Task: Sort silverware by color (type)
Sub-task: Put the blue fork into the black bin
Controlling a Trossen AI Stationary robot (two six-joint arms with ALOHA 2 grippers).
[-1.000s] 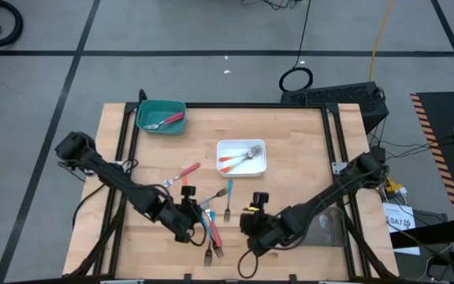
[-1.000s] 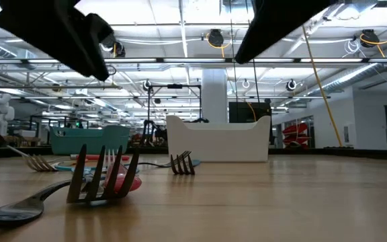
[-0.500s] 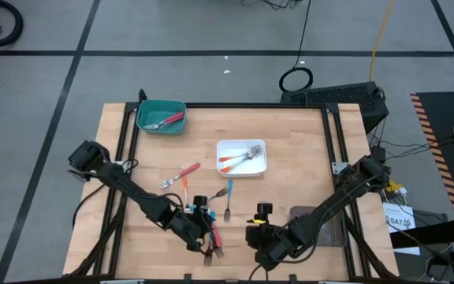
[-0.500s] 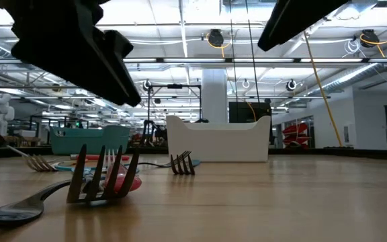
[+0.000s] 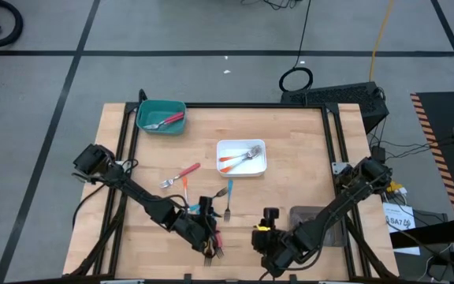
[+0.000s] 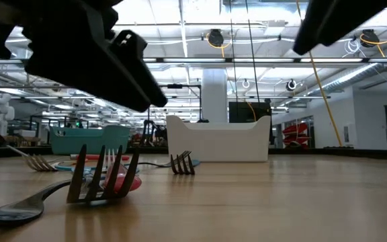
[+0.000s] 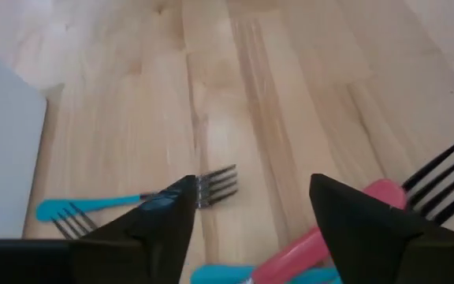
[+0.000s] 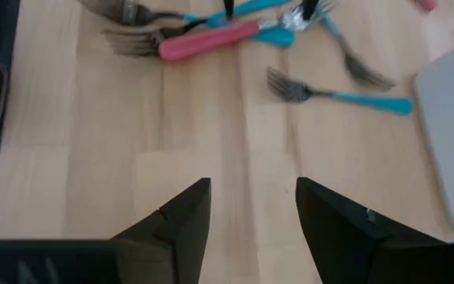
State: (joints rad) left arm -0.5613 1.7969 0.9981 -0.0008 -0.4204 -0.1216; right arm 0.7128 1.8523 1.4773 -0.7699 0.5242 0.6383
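The forks still to sort lie loose on the table (image 5: 306,142) near its front edge — a pink-handled fork (image 8: 219,39) crossed with blue-handled ones, another blue-handled fork (image 8: 339,96) just beside them. They look light and stiff, with thin, smooth plastic handles likely to slip; the middle of a handle, clear of the neighbours, seems the best place to pinch. The left gripper (image 7: 251,213) hovers over the crossed cluster with fingers spread, holding nothing. The right gripper (image 8: 251,209) waits nearby, also spread and empty. No writing or brand can be read.
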